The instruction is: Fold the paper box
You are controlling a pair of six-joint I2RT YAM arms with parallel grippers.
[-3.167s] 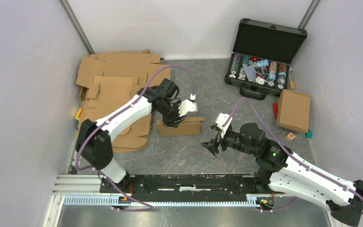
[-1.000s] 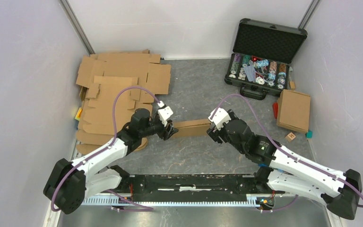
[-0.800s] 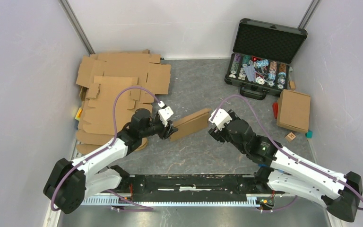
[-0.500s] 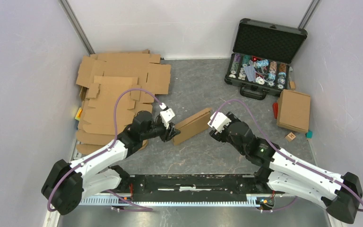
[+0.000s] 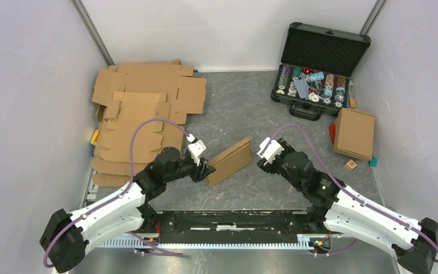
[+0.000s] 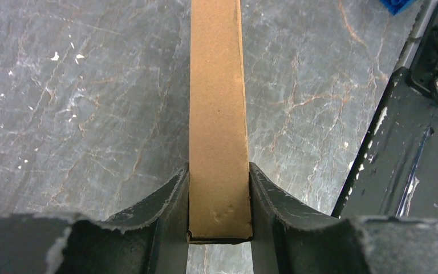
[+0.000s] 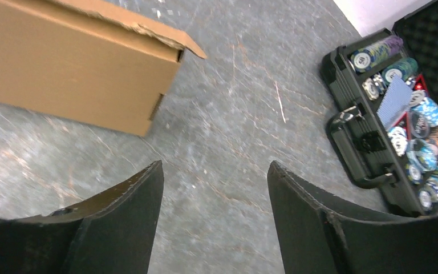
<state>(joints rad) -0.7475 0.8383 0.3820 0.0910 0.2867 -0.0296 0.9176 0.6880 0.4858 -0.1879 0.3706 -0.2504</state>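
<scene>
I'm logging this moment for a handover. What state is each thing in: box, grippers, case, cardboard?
paper box: partly folded, one end clamped, far flap sticking out
left gripper: shut on the paper box
right gripper: open, empty, apart from the box
poker chip case: lid open
flat cardboard blanks: unfolded, stacked
brown box at right: closed, lying flat

Box (image 5: 230,161) plain brown cardboard, no print; same brown on flat sheets (image 5: 142,97) and closed carton (image 5: 353,132). Surface (image 5: 245,108) dk grey, marbled w/ pale and rusty veins. Arms (image 5: 117,202) white w/ blk joints, purple cables (image 5: 159,119). Left end effector (image 6: 219,188), right end effector (image 7: 215,171) blk. Case (image 5: 325,52) blk, dimpled foam lid; chips (image 5: 313,83) multicolour, striped edges. Teal block (image 5: 373,162). Walls (image 5: 34,85) pale lilac-grey.
</scene>
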